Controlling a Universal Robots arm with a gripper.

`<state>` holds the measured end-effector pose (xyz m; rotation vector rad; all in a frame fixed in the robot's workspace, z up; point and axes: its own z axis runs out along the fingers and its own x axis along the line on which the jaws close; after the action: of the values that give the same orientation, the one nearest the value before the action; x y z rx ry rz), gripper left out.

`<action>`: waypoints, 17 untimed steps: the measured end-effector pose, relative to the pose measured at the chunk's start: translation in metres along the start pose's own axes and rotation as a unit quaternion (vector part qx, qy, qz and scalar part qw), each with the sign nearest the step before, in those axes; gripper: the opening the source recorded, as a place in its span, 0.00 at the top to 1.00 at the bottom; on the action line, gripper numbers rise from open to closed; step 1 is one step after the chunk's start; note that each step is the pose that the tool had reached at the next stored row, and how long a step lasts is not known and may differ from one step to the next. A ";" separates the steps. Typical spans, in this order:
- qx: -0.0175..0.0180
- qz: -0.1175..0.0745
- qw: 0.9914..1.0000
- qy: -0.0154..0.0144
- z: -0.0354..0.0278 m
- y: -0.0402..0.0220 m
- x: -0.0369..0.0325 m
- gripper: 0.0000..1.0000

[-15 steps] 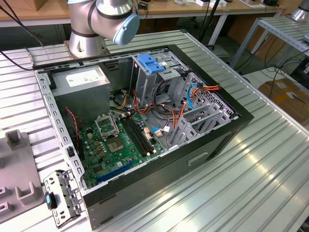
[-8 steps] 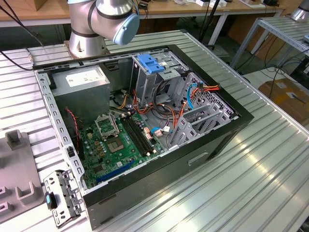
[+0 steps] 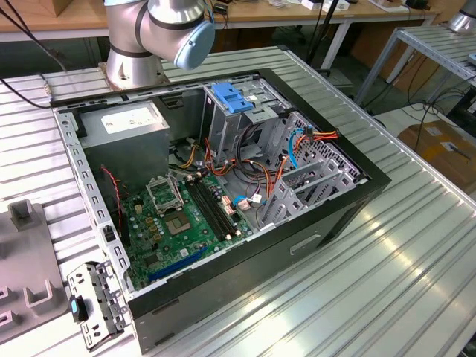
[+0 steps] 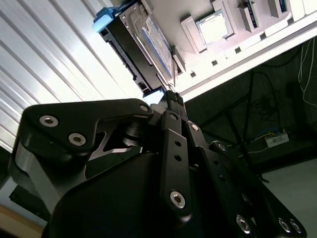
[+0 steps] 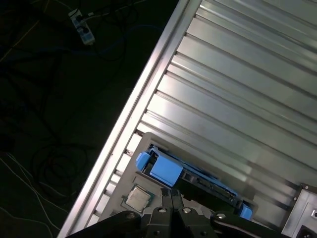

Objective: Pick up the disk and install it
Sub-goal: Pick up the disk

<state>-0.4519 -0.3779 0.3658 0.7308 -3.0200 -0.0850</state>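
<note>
In both wrist views the gripper (image 4: 173,95) (image 5: 173,194) shows its two slim black fingers (image 4: 174,130) pressed together with nothing between them. The disk (image 4: 148,49) (image 5: 198,182) lies well below the fingertips; they do not touch it. Its blue carrier frame (image 5: 166,170) shows at both ends. The disk sits on a pale fixture plate (image 4: 198,64), close to a processor chip (image 4: 214,27) (image 5: 137,197). The plate rests on the ribbed metal table (image 5: 237,99).
</note>
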 end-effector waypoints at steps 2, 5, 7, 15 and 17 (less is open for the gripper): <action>0.000 -0.012 1.000 0.001 0.0000 0.0000 0.0000 0.89; 0.001 -0.037 0.999 0.002 0.0000 0.0000 0.0000 0.89; 0.001 -0.057 0.998 0.004 0.0000 0.0000 0.0000 0.89; 0.002 -0.124 0.992 0.008 0.0000 0.0000 0.0000 0.89; 0.003 -0.145 0.989 0.009 0.0001 0.0000 0.0000 0.89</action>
<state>-0.4519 -0.3779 0.3657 1.1577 -2.8755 -0.0764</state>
